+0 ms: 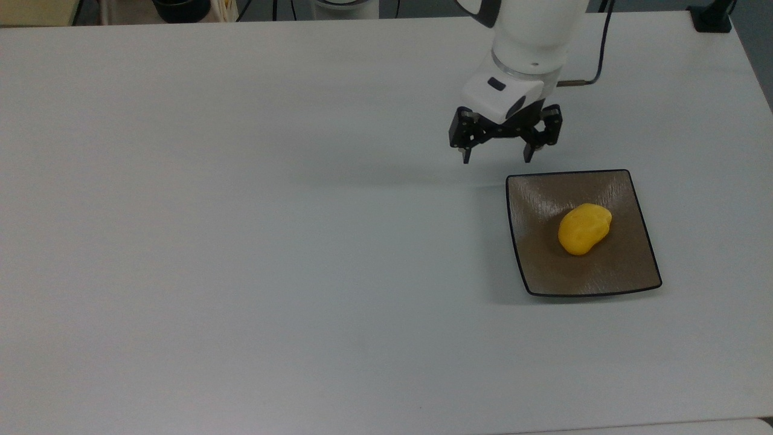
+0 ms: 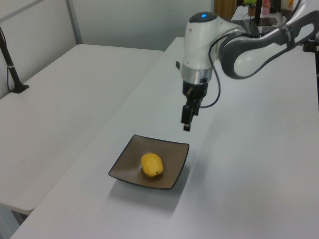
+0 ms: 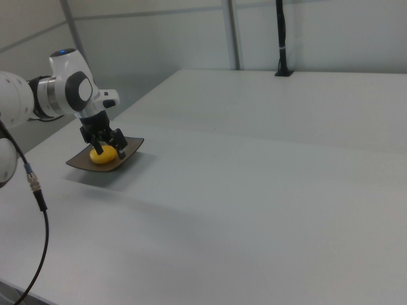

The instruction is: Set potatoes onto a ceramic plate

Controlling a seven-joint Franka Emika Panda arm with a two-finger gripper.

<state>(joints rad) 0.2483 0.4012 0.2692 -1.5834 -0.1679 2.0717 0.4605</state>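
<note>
The potato (image 1: 583, 228) lies on the ceramic plate (image 1: 628, 272), near its middle, free of any grip; the plate sits flat on the white table (image 1: 241, 241); the end effector (image 1: 497, 154) hangs in the air beyond the plate's far edge, off toward the top view's left corner, fingers spread wide and holding nothing.

Arm (image 1: 531, 36) cut off by top view's upper edge, only wrist section showing. In right view, gripper (image 3: 107, 145) stands in front of potato (image 3: 104, 154) & ceramic plate (image 3: 82, 162), hiding part of both. Left view: gripper (image 2: 187, 122) seen side-on, its fingers overlapping. Objs behind table (image 1: 241, 241) cropped at top view's upper edge, can't ID.
</note>
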